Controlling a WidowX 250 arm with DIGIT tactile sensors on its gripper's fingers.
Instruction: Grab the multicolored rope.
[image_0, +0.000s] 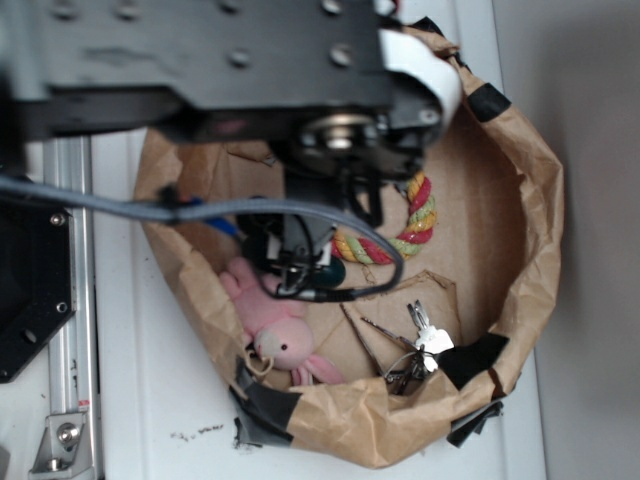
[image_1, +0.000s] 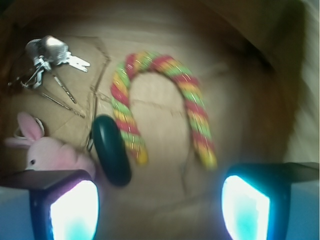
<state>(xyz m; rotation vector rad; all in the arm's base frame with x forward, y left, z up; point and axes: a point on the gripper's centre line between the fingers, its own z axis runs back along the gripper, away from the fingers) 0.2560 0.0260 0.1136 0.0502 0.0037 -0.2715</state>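
Red, yellow and green, the multicolored rope (image_1: 159, 102) lies in an arch on the floor of a brown paper bin (image_0: 520, 200). From the wrist view its two legs run toward the gripper (image_1: 160, 205), whose jaws stand wide apart and empty. A dark green case (image_1: 112, 150) appears to touch the left leg; the blur leaves this unsure.

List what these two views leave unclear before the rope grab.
- Exterior: arm hides both ends of the multicolored rope and most of the dark case.
- Wrist: blur hides the rope's end detail.
- Wrist: tool fingertips cut off by the bottom edge.
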